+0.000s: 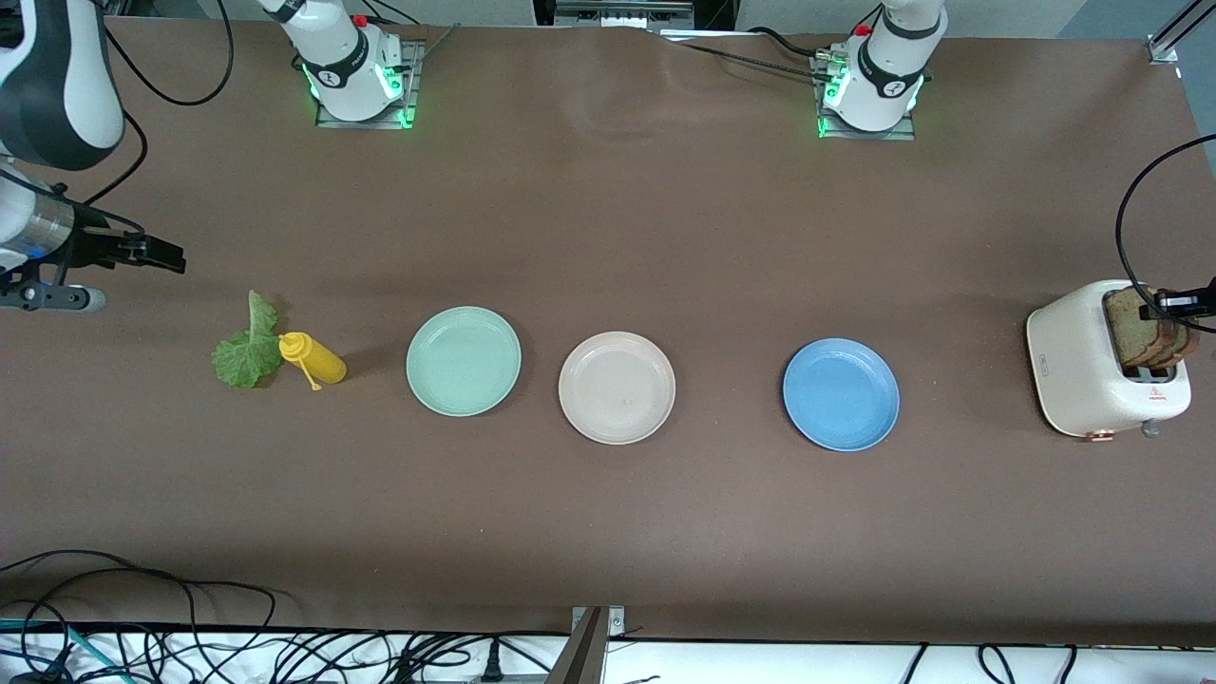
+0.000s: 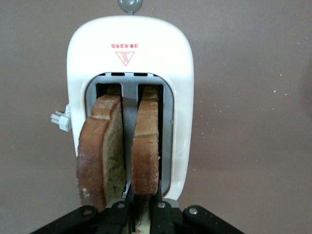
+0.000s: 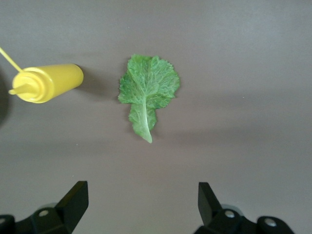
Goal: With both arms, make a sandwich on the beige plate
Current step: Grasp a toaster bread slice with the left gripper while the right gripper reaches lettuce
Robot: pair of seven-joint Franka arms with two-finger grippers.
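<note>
A: On the surface (image 1: pixel 608 190), mid row: beige plate (image 1: pixel 617 387) sits bare between mint-green plate (image 1: pixel 464 361) and blue plate (image 1: pixel 841 394). Nothing stacked on it yet.

B: Bread?

A: Both bread slices (image 2: pixel 122 146) upright in the white toaster (image 1: pixel 1083 361), at the left arm's end of the surface, one per slot. Left tool (image 2: pixel 139 214) is right over the toaster, low at the slices' top edge. Fingers (image 2: pixel 119 214) close together at the lower end of the slice nearest the toaster's plain side. Can't tell if it's gripping or just closed-ish.

B: Right side?

A: Right tool (image 3: pixel 141 204) wide open, holding nothing, hovering over bare surface near the lettuce leaf (image 3: pixel 147 92). Leaf lies flat at the right arm's end, well apart from the beige plate. Yellow squeeze bottle (image 1: pixel 313 358) on its side just beside the leaf, towards the mint-green plate.

B: Contact w/ leaf?

A: None, clear gap between fingertips (image 3: pixel 73 195) and leaf.
</note>
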